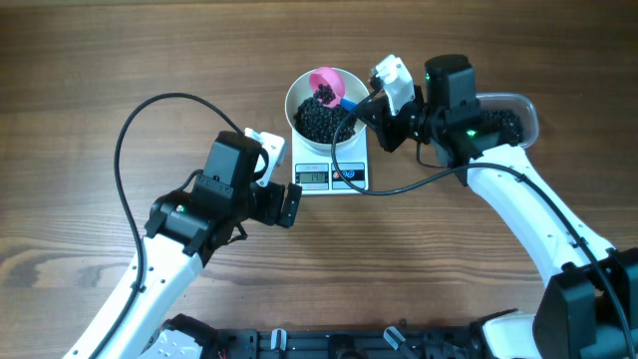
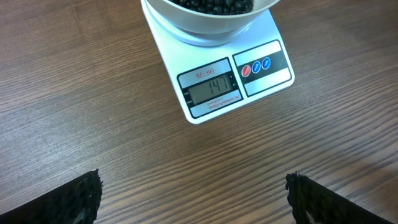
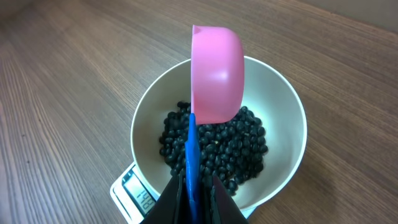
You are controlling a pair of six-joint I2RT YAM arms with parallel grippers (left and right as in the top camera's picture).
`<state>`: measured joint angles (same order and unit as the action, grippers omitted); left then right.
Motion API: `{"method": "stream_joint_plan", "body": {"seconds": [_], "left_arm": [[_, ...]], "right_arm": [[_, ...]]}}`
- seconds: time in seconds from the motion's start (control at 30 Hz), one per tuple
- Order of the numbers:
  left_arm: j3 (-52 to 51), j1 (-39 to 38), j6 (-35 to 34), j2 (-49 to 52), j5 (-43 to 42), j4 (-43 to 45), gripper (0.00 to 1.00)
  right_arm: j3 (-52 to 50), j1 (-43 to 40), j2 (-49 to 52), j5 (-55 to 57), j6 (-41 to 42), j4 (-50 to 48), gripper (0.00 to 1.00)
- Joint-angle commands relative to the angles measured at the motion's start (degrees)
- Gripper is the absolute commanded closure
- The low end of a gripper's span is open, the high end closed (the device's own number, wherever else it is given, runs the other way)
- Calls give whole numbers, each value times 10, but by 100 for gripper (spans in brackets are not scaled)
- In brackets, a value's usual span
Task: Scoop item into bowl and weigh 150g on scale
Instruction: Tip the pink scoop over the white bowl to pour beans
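Observation:
The white bowl (image 1: 296, 100) (image 3: 283, 106) (image 2: 205, 22) stands on the white scale (image 1: 344, 178) (image 2: 261, 84) (image 3: 124, 186) and holds a heap of black beads (image 1: 319, 122) (image 3: 217, 146). My right gripper (image 1: 365, 108) (image 3: 196, 186) is shut on the blue handle (image 3: 191, 149) of a pink scoop (image 1: 326, 82) (image 3: 216, 74). The scoop hangs tipped over the bowl's far side. My left gripper (image 1: 290, 205) (image 2: 193, 199) is open above bare wood just in front of the scale, with nothing between its fingers (image 2: 74, 199). The scale's display (image 2: 211, 92) is lit.
A clear plastic tub (image 1: 518, 112) with more black beads sits at the right, partly under my right arm. A black cable loops over the table at the left (image 1: 125, 140). Another cable runs by the scale's right side (image 1: 399, 189).

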<state>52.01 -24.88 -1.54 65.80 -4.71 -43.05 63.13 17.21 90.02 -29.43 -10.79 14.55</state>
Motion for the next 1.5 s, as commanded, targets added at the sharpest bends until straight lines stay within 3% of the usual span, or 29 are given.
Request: {"method": "stream_joint_plan", "body": {"seconds": [0.0,0.9,1.1,1.47], "left_arm": [[-3,3,7,2,3,2,0],[-3,3,7,2,3,2,0],[-3,3,7,2,3,2,0],[-3,3,7,2,3,2,0]], "right_arm": [[2,3,7,-2,-13,-3,96],[2,3,7,-2,17,-3,96],[2,3,7,6,-86,4,96],[2,3,7,11,36,-6,96]]}}
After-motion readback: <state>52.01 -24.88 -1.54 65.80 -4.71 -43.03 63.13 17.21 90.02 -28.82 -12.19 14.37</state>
